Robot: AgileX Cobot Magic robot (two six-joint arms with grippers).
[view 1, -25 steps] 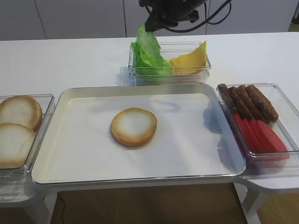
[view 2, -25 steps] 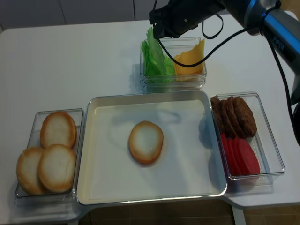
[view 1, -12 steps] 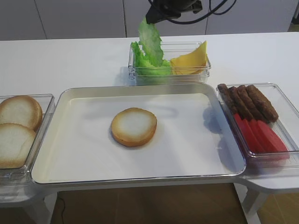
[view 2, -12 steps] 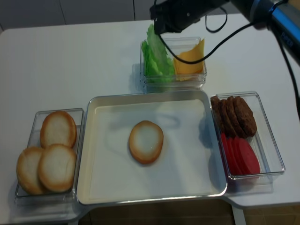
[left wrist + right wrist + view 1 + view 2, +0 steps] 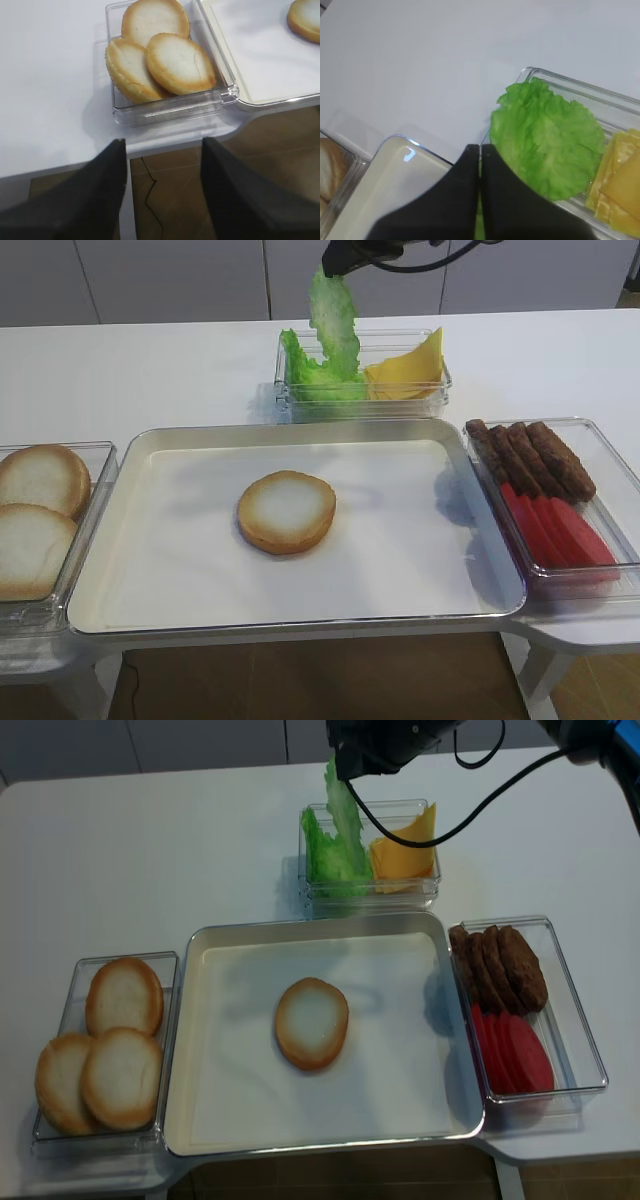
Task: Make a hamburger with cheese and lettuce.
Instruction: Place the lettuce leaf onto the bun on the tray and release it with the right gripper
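Lettuce (image 5: 335,322): bright green, crinkly-edged leaf, hanging from the right gripper (image 5: 334,262) above the clear bin (image 5: 432,398) at the table's (image 5: 150,370) far edge. Long axis near vertical, top pinched in the gripper, free end pointing down toward more green leaves (image 5: 305,375) in the bin's left half. In the wrist view only a sliver of the held leaf shows betw. the two dark fingers (image 5: 506,200), which sit pressed together w/ just a thin seam; the round ruffled leaf beyond them lies in the bin.

Cheese (image 5: 408,365): yellow-orange slices, sharp corners, stacked in the bin's right half, one corner sticking up.

Hamburger (image 5: 287,511): single bun half, pale cut face up, golden rim, lying about mid-tray (image 5: 160,570), near the table's front edge. Nothing on it.

Right gripper mostly cut off by the top of the frame in both high views; arm barely visible. Left gripper (image 5: 162,165): fingers spread apart, holding nothing, past the table's front left corner, near the box of spare buns (image 5: 155,55). It does not appear in the high views.
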